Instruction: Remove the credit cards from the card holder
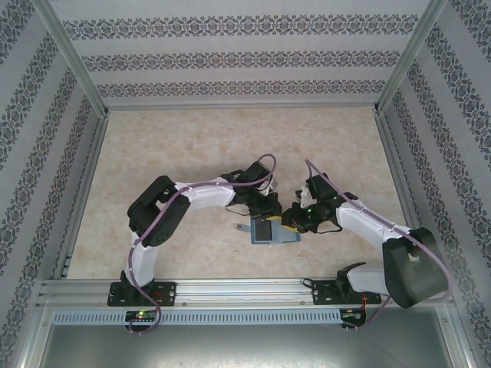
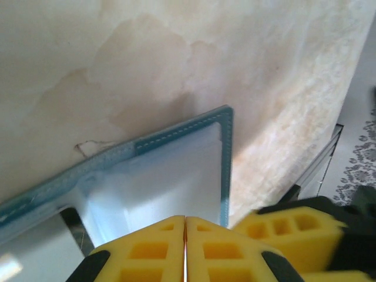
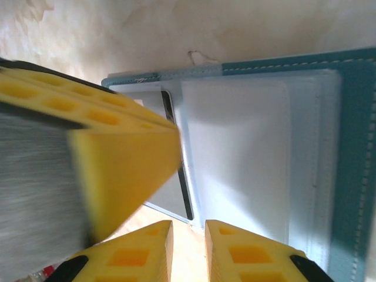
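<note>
The card holder [image 1: 275, 232] lies open on the table between the two arms, teal-edged with a pale grey-blue inside [image 3: 247, 153] [image 2: 170, 182]. A credit card [image 3: 170, 197] with a dark edge and grey face sits in one half of it, and from above it shows as a dark rectangle [image 1: 263, 228]. My left gripper [image 2: 185, 220] is shut, its tips down over the holder's inner pocket. My right gripper [image 3: 188, 226] hovers at the holder's far edge, jaws a little apart with bare table between them. The left gripper's yellow finger [image 3: 100, 135] covers part of the card.
Beige mottled tabletop [image 1: 230, 146] stretches behind the holder. Patterned walls and metal frame posts [image 1: 73, 61] enclose the table on three sides. A metal rail [image 1: 230, 287] runs along the near edge by the arm bases.
</note>
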`<action>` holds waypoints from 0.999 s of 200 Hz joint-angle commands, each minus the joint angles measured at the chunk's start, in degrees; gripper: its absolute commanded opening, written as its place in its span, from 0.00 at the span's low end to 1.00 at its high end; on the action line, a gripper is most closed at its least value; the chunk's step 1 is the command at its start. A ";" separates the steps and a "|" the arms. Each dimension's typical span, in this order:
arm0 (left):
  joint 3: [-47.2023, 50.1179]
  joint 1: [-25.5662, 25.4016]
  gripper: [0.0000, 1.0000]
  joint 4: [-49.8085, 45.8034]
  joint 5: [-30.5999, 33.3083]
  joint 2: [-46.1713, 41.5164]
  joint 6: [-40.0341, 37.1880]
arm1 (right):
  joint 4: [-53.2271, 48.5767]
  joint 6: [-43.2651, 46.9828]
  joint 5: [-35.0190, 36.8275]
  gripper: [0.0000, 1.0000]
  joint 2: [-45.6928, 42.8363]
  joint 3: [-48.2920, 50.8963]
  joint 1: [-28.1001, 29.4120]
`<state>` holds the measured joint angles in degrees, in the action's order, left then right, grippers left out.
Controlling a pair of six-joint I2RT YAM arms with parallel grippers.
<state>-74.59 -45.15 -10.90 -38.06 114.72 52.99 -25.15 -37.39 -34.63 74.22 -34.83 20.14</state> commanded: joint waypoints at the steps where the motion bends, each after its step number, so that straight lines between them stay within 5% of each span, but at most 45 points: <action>1: 1.93 1.82 0.08 -2.29 2.17 -4.48 -1.27 | 1.80 -0.66 -0.88 0.21 2.11 -1.87 1.67; 81: 8.08 3.75 0.06 -8.16 4.67 -8.39 -4.13 | 3.66 -1.02 0.56 0.20 11.74 -7.81 7.97; 200: 12.26 3.75 0.01 -7.70 2.79 -7.02 -4.00 | 1.94 1.40 5.34 0.26 17.19 -10.00 8.51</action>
<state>-61.78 -41.60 -16.78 -34.50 107.44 50.33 -22.06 -37.10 -31.35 90.85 -43.68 28.29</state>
